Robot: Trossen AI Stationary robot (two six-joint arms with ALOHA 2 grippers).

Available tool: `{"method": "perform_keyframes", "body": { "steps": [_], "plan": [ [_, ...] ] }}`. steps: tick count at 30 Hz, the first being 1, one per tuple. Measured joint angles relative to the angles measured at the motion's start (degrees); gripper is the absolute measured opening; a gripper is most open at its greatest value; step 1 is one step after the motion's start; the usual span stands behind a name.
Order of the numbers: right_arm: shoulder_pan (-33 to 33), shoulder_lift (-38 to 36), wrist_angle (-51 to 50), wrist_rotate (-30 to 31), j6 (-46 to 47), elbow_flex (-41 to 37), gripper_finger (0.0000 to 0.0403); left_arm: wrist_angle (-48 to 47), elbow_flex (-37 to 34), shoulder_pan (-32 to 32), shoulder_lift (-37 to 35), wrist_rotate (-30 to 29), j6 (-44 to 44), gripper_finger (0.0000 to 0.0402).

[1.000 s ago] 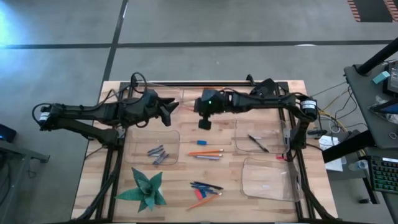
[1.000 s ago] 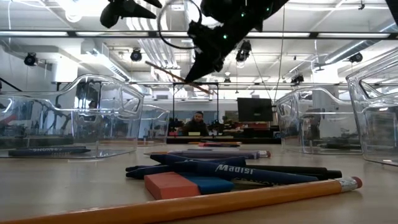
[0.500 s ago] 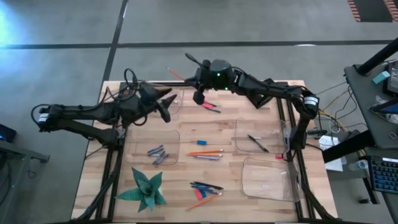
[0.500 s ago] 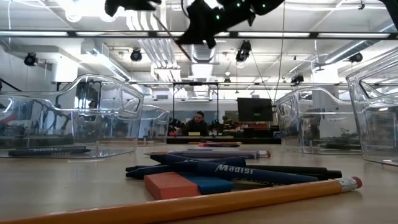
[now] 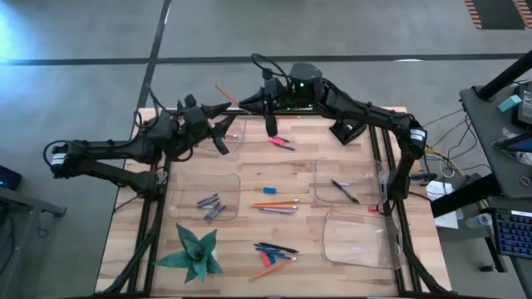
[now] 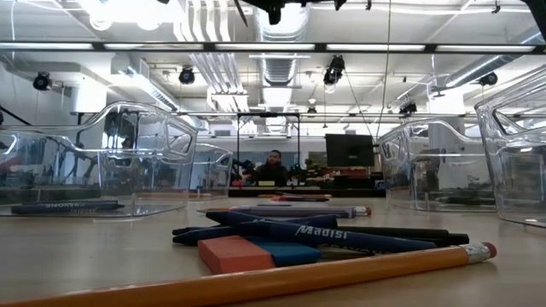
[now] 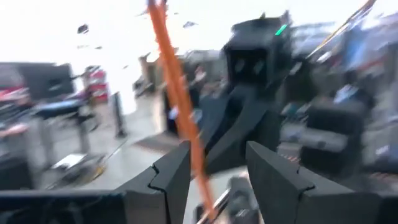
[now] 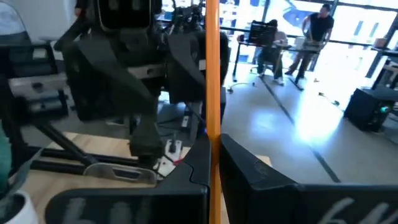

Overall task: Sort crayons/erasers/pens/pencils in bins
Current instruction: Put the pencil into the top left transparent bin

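My right gripper (image 5: 252,103) hangs high over the table's far edge, shut on an orange pencil (image 5: 226,94). My left gripper (image 5: 226,124) is raised beside it and open. In the left wrist view the pencil (image 7: 177,93) passes between its two fingers (image 7: 168,177), close to one; whether they touch I cannot tell. A clear bin (image 5: 209,198) holds grey-blue crayons (image 5: 209,206). Another bin (image 5: 345,183) holds a dark pen (image 5: 344,191). On the bare table lie more pencils (image 5: 276,204), a blue eraser (image 5: 269,190) and a pile of pens (image 5: 276,249). My right gripper pinches the pencil's shaft (image 8: 212,134) between its two fingers, partway along its length. The fingers reach about level toward the table's left and lie across the pencil. The pencil is lifted well clear of the table, its long free end (image 5: 218,87) pointing far-left.
A further bin (image 5: 233,137) lies below my left gripper and another (image 5: 357,237) at the near right. A pink eraser with a pen (image 5: 281,143) lies at the far middle. A green potted plant (image 5: 195,253) sits near left. A person (image 6: 273,166) sits beyond the table.
My right gripper has risen from over the table's middle toward the far edge and left, tipping from pointing down to level, carrying the pencil along. My left gripper has lifted a little, rolled and tipped upward, so the pencil now runs between its open fingers.
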Motion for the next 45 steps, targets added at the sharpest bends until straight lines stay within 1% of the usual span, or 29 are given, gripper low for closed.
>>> {"method": "perform_keyframes", "body": {
  "steps": [2, 6, 8, 15, 19, 25, 32, 35, 37, 40, 41, 45],
  "plan": [
    [0.1, 0.0, -0.1, -1.0, 0.0, 0.0, 0.0009, 2.5, -0.1, 0.0, 0.3, 1.9, -0.4, 0.0141],
    [0.0, -0.3, -0.4, -5.0, 1.2, 0.0, 0.0009, 2.6, -0.2, 0.0, 0.5, 2.5, -1.8, 0.0141],
    [0.0, -0.6, -0.4, -6.0, 1.7, 0.0, 0.0009, 2.7, -0.2, -0.1, 0.5, 2.7, -1.9, 0.0141],
    [0.1, -1.0, 0.1, -5.4, 0.0, 0.0, 0.0006, 2.9, -0.2, 0.0, 0.5, 3.3, -6.3, 0.0141],
    [0.3, -1.5, 0.0, -5.7, -0.1, 0.0, 0.0006, 3.2, -0.2, 0.1, 0.6, 3.3, -6.1, 0.0141],
    [0.5, -1.4, -0.2, -5.7, 0.5, 0.0, 0.0007, 8.5, -0.2, 0.3, 1.9, 4.3, -4.3, 0.0141],
    [1.6, -1.2, -0.2, -5.7, 0.8, 0.0, 0.0008, 9.2, 0.6, 0.8, 4.6, 4.7, -3.4, 0.0137],
    [1.8, -1.2, -0.2, -5.8, 1.0, 0.0, 0.0008, 9.2, 1.4, 0.8, 5.3, 5.3, -2.9, 0.0113],
    [1.7, -1.2, -0.4, -5.7, 1.1, 0.0, 0.0008, 9.2, 1.7, 0.8, 5.2, 6.4, -2.9, 0.0082],
    [1.7, -1.2, -0.5, -5.4, 1.0, 0.0, 0.0008, 9.0, 1.5, 0.8, 4.2, 6.7, -2.9, 0.0025],
    [1.7, -1.2, -0.5, -5.6, 1.1, 0.0, 0.0008, 8.9, 1.3, 0.8, 3.8, 6.7, -3.0, 0.0014],
    [1.7, -1.2, -0.6, -5.2, 1.1, 0.0, 0.0008, 9.0, 1.2, 0.8, 3.3, 8.7, -3.1, 0.0011]
  ]
}}
